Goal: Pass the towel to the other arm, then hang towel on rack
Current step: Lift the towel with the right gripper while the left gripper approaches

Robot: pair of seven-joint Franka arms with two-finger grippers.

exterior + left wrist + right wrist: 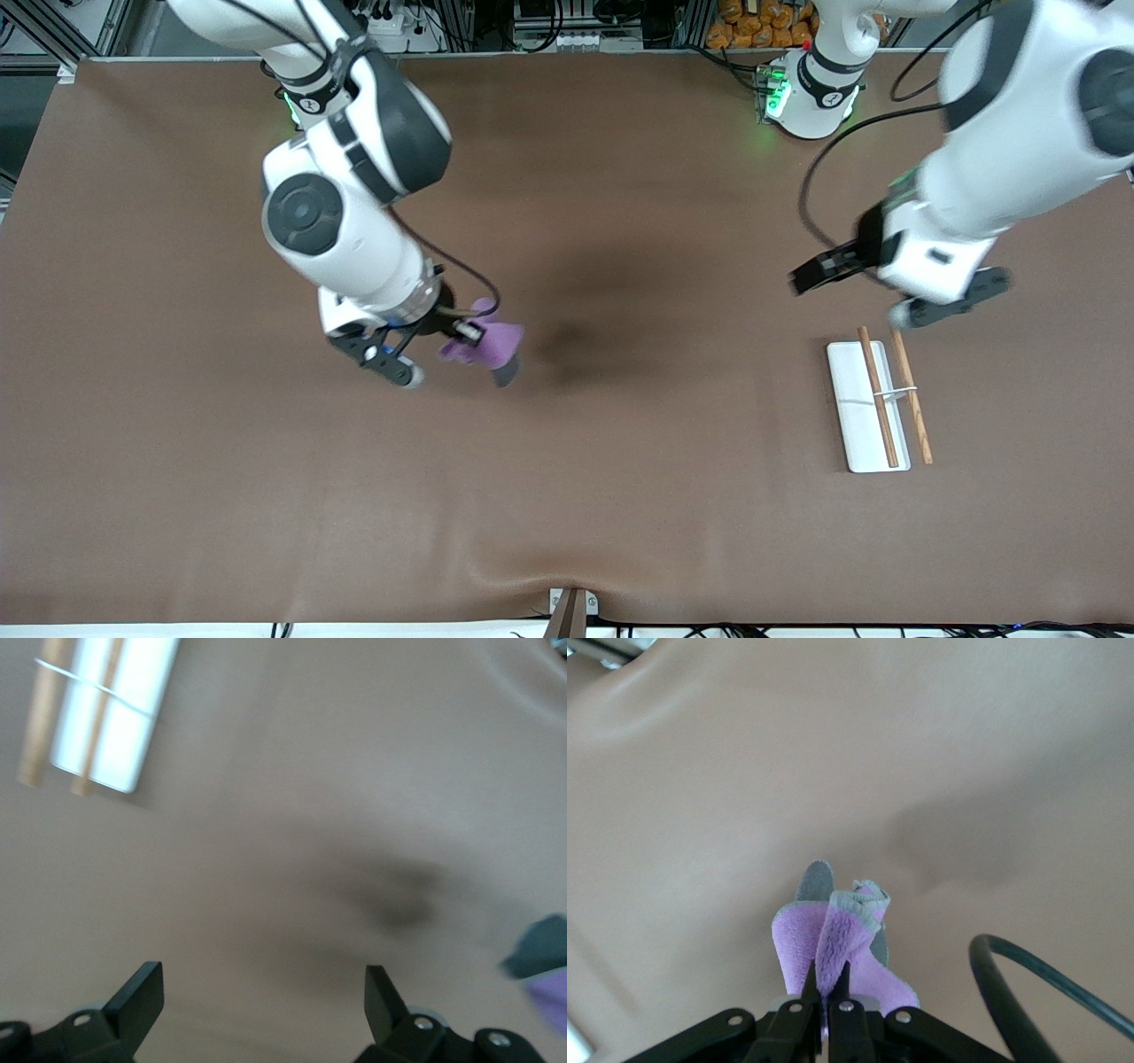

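Observation:
My right gripper (464, 337) is shut on the purple towel (493, 344) and holds it bunched above the table's middle, with a dark grey corner hanging down. In the right wrist view the fingers pinch a fold of the towel (846, 935) at the gripper (827, 971). My left gripper (849, 299) is open and empty, hovering over the table just beside the rack's end that lies farther from the front camera. The rack (868, 409) lies flat, a white base with two wooden rods. The left wrist view shows the open gripper (261, 985), the rack (106, 718) and an edge of the towel (542, 958).
The brown table cover (620, 496) stretches between the towel and the rack. A dark shadow (576, 341) lies on it beside the towel. A cable (1045, 992) loops near my right gripper.

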